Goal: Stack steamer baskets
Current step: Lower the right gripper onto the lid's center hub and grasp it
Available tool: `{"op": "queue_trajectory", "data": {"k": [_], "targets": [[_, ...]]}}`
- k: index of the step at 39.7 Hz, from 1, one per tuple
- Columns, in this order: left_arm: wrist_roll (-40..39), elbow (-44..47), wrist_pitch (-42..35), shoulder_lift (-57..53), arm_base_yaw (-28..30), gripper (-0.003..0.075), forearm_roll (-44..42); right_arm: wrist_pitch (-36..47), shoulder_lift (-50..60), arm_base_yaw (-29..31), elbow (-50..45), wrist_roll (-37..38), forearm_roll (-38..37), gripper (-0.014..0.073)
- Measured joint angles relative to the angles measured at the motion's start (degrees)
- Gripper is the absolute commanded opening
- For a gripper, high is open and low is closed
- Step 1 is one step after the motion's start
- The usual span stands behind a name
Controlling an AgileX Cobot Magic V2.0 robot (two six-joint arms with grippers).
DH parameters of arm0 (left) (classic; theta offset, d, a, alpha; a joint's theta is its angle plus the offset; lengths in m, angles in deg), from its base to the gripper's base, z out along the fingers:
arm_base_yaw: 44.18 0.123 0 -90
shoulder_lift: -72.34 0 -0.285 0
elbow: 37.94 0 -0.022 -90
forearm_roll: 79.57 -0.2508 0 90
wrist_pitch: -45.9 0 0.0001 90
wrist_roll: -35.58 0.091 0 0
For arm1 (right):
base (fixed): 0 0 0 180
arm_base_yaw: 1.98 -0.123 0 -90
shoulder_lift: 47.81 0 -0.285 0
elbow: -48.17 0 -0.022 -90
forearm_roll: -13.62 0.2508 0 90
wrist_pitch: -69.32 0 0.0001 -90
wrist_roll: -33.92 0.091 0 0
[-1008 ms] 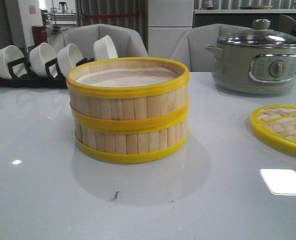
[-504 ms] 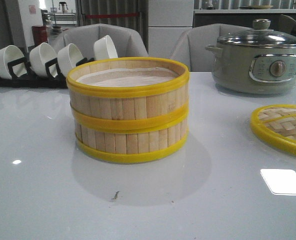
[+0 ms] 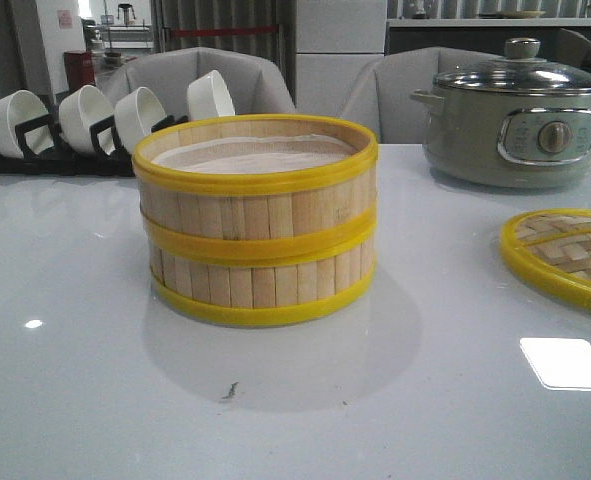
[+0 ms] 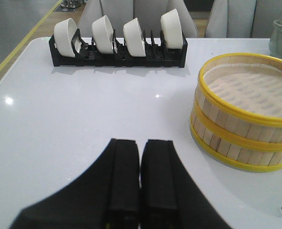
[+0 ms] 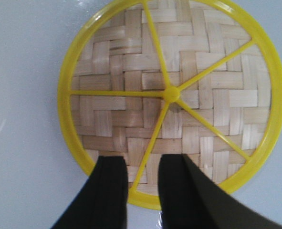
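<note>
Steamer baskets [image 3: 256, 222] sat stacked, pale liner [image 3: 255, 155] inside the top one. Your left gripper [image 4: 140, 179] was closed, empty; right gripper [image 5: 141, 183] parted above the lid [image 5: 172, 95] at 3 o'clock.

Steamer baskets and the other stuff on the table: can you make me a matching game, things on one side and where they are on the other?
Things:
1. Two bamboo-slat steamer baskets with yellow rims
2. Flat woven-bamboo lid with yellow rim
3. White bowls in a black rack
4. Grey-green electric pot with glass lid

Places:
A. far left
B. far right
C. middle, stacked
D. near right edge, lying flat

Pairs: 1-C, 2-D, 3-A, 4-B
</note>
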Motion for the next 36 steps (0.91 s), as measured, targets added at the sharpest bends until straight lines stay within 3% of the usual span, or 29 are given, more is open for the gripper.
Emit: {"op": "queue_trajectory", "data": {"k": [13, 36], "targets": [[0.00, 0.00, 0.00, -0.05, 0.00, 0.0085, 0.00, 3.41, -3.66, 1.06, 0.46, 0.00, -0.10, 0.0302], [0.00, 0.00, 0.00, -0.05, 0.00, 0.0085, 0.00, 0.18, -12.15, 1.06, 9.26, 0.00, -0.10, 0.0302]]}}
